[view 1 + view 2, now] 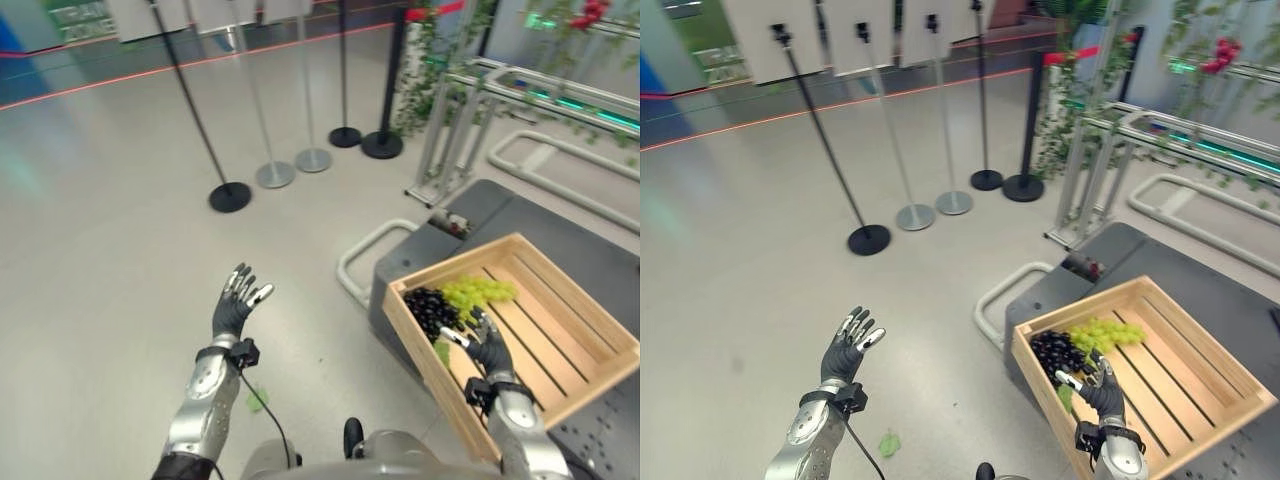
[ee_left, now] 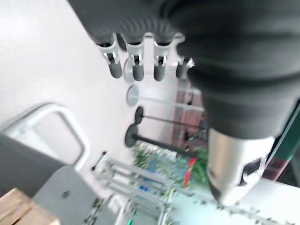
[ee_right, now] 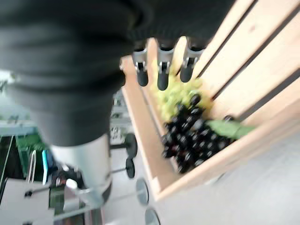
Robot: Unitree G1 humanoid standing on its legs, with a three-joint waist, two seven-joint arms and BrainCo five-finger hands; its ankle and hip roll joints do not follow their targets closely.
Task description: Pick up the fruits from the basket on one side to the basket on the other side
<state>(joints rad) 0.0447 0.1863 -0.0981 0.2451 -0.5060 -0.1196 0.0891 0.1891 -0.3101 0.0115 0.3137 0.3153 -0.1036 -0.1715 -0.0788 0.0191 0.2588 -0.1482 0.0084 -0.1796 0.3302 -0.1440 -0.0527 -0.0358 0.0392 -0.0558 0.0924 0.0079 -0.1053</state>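
The wooden crate (image 1: 560, 330) stands on a dark grey bench (image 1: 500, 215). In the crate's left corner lie the black grapes (image 1: 432, 308), touching the green grapes (image 1: 480, 291). The right robot hand (image 1: 488, 345) hovers above the crate and both bunches, fingers relaxed, grasping nothing. The left robot hand (image 1: 236, 300) is over the floor (image 1: 120, 220), well apart from the crate, fingers straight and released.

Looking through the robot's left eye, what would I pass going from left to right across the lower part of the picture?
Left hand raised open over the floor → dark grapes in the wooden crate → right hand, open, well above the crate's slats beside them.
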